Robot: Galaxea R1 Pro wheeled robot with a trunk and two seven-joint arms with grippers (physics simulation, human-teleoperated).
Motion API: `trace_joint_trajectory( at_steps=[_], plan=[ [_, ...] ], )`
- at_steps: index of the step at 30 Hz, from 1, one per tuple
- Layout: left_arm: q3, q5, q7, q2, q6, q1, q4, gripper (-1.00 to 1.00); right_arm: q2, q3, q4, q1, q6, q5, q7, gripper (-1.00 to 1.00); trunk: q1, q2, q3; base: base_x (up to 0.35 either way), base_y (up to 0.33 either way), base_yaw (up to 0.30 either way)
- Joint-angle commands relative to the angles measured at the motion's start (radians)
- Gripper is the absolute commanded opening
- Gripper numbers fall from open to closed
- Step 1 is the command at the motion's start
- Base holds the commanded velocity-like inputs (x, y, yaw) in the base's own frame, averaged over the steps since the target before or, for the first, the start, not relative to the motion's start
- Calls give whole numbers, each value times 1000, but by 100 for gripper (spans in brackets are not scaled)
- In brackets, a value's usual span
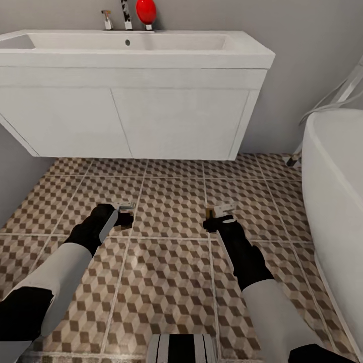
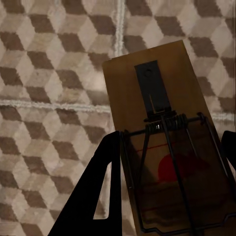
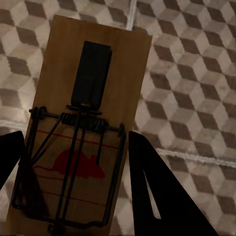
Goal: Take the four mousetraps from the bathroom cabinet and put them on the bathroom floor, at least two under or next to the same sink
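I had both arms low over the bathroom floor, mid-frame in the head view, below the sink. The left gripper was clamped on one mousetrap, the right gripper on another mousetrap. Neither was down yet; I judged both placements remained, and two more traps.

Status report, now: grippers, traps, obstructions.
Left gripper shut on a mousetrap. Right gripper shut on another mousetrap. Both low over the bathroom floor, in front of the sink. Bathtub close on the right.
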Motion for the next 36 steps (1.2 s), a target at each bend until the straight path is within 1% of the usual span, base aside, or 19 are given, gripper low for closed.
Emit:
trace_joint_trajectory(
  at_steps=[1, 7, 36],
  plan=[
    [-7, 9, 10, 1, 3, 0, -12, -100, 0, 1, -1, 0, 5, -2, -6, -100, 0, -1, -6, 0, 0, 0],
    [-9, 9, 10, 2, 1, 0, -26, -100, 0, 1, -1, 0, 5, -2, -6, -100, 3, -2, -38, 0, 0, 0],
    [-9, 9, 10, 2, -1, 1, -29, -100, 0, 3, -2, 0, 5, -1, -7, -100, 16, -9, -190, 0, 0, 0]
  ],
)
